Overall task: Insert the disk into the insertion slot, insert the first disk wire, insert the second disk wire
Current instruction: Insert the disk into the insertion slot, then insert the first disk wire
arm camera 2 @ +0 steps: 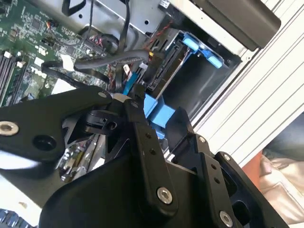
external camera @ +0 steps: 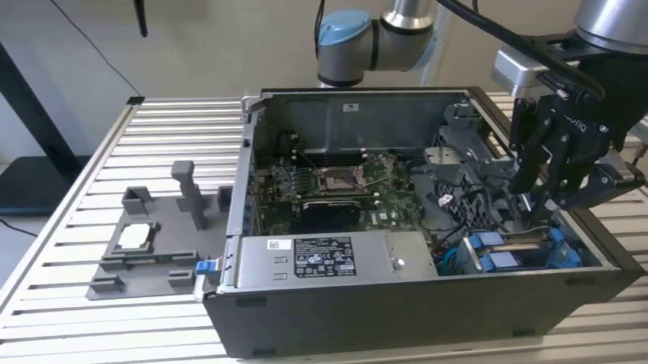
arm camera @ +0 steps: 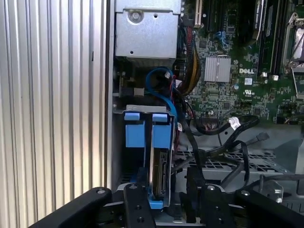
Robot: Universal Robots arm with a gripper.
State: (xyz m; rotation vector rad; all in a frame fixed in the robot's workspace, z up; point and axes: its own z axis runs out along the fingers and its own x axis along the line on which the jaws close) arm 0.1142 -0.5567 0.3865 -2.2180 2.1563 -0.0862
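one disk stands on edge in slot. gripper jaws part open, above its top edge, gripping nothing. judged heavy, stiff, shock-sensitive; hold squarely across its flat faces.

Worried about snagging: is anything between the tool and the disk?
Nothing visible. In the first wrist view the disk sits in the insertion slot below the tool; black cables run beside it, not across.

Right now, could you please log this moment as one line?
claw: above case, over insertion slot | disk: standing on edge in the slot
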